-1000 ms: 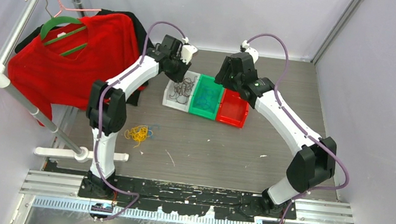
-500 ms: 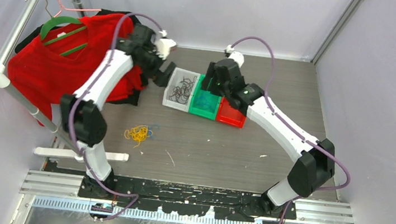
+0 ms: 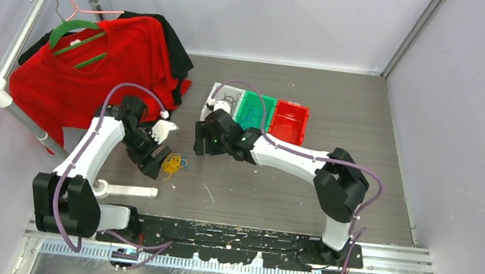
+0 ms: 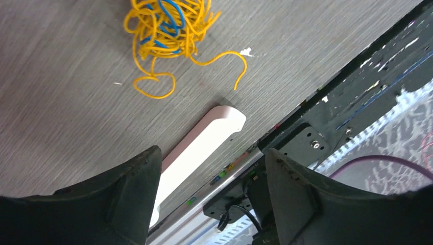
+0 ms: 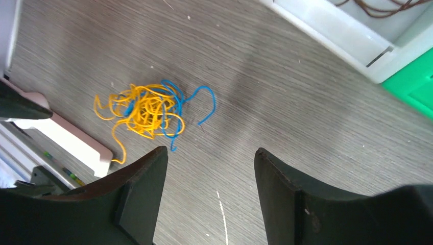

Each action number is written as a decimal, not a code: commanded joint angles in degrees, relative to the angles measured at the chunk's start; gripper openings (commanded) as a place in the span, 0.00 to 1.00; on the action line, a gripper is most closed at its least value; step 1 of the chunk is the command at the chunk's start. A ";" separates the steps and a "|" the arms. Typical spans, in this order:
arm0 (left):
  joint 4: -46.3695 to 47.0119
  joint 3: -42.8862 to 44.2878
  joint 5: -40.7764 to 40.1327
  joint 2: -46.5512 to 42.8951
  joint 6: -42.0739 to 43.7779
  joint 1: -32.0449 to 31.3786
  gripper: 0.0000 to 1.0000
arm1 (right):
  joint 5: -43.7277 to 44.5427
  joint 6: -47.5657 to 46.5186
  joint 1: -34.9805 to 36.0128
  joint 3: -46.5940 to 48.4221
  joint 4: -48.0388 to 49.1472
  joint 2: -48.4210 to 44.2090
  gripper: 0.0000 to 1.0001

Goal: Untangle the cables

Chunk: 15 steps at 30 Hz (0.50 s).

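The grey wood-grain tabletop (image 3: 276, 182) sits between pale walls. On its left half I see the tangle of yellow and blue cables (image 3: 171, 163) lying loose. My left gripper (image 4: 209, 158) hovers just beside the tangle, jaws spread wide and empty. My right gripper (image 5: 209, 158) hangs near it on the other side, jaws also apart, gripping nothing. Farther back, dark cables (image 5: 380, 6) lie in the white bin (image 5: 337, 30).
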 commanded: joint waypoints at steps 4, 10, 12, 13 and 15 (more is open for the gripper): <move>10.40 -5.07 2.36 1.98 1.28 0.35 0.59 | -0.13 2.59 -0.59 -2.76 5.35 -2.66 0.65; 15.85 -4.60 2.55 8.00 -1.05 -1.73 0.27 | -2.70 5.77 -5.43 -11.31 7.99 -10.10 0.65; 16.99 -4.49 2.43 9.44 -2.02 -4.11 0.17 | -3.97 6.99 -7.68 -14.46 9.42 -12.87 0.66; 17.42 -4.49 2.36 10.09 -2.60 -5.40 0.12 | -4.05 7.03 -8.52 -15.63 9.44 -14.09 0.66; 17.72 -4.44 2.40 10.40 -3.86 -8.38 0.04 | -3.86 6.69 -9.65 -17.35 8.97 -16.53 0.65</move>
